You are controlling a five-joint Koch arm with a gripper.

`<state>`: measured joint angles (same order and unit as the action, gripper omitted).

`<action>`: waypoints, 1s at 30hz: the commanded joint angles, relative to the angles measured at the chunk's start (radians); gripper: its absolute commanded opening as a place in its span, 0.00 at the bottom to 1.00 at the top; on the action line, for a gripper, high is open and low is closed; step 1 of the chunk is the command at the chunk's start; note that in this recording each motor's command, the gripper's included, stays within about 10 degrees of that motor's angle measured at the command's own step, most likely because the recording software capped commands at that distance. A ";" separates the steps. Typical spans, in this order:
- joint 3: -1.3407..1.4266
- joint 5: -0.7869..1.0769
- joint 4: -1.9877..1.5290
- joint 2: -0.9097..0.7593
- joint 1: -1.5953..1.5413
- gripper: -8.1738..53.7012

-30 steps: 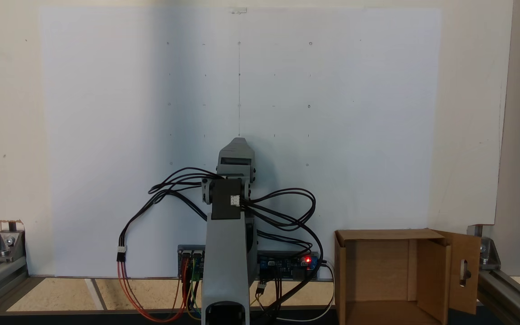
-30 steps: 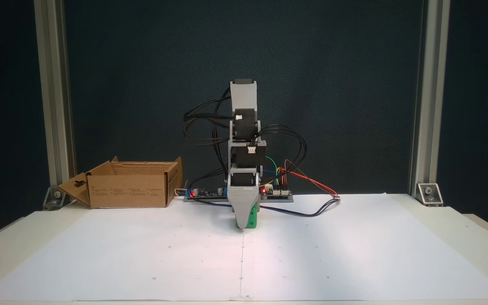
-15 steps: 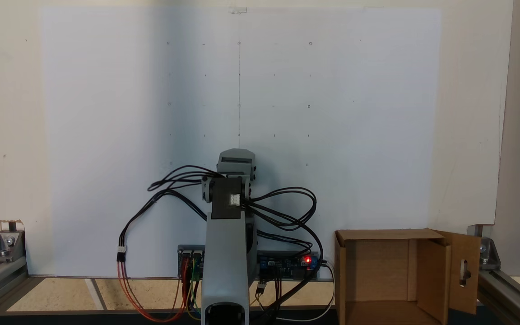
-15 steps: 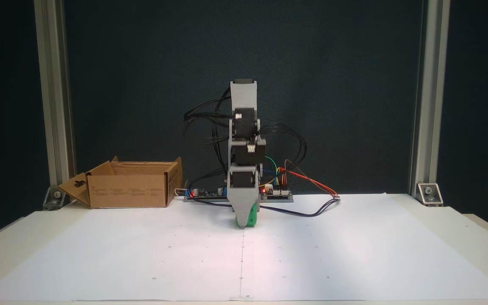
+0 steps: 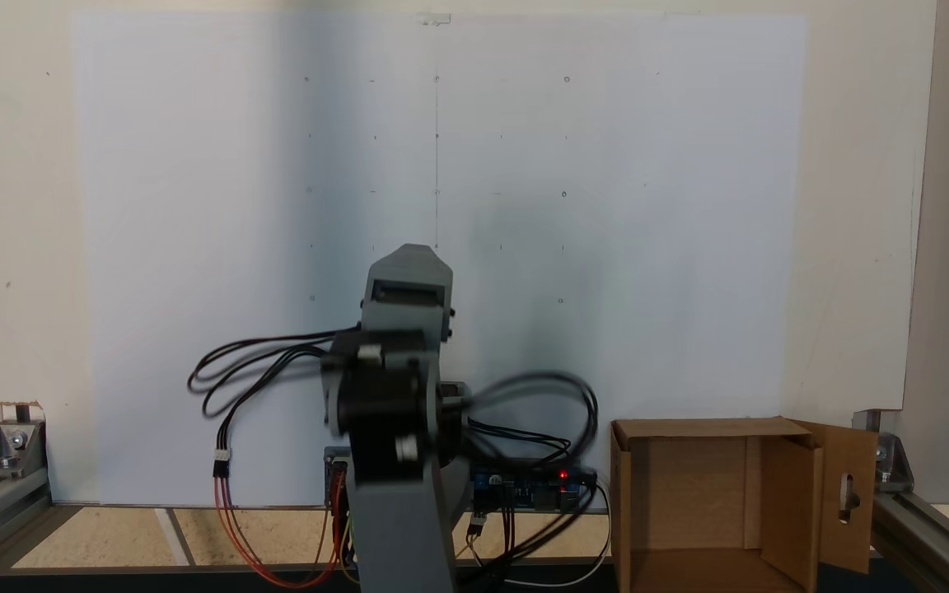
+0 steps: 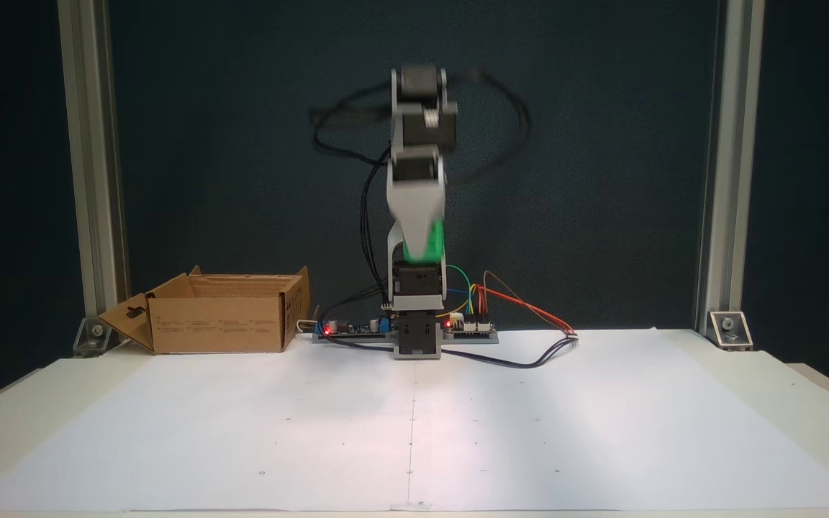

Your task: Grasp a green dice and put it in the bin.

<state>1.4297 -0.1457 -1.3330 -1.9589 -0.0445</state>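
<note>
One green dice (image 6: 430,244), blurred, is pinched in the raised gripper (image 6: 422,253) above the bench (image 6: 601,432). One cardboard bin (image 6: 220,322) at the bench's back left corner carries unreadable print.

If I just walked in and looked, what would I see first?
Probably the bright green dice, held high in the air in the grey pincer of the robot arm, in front of the dark wall. The arm looks blurry, with black wires looping around its top. Next you would spot the brown cardboard bin, standing open on the table at the left of that fixed view, beside the big white paper sheet.
</note>
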 commanded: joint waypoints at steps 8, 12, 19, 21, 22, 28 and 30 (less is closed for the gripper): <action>-0.133 0.247 -0.041 0.040 0.460 0.32; -0.133 0.394 -0.015 0.078 0.738 0.32; -0.135 0.604 0.107 0.104 1.245 0.32; -0.135 0.634 0.140 0.130 1.387 0.32; -0.135 0.643 0.153 0.137 1.442 0.32; -0.135 0.680 0.236 0.252 1.715 0.32; -0.135 0.681 0.255 0.302 1.770 0.32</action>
<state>1.3315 0.4571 -1.1106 -1.6705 1.6920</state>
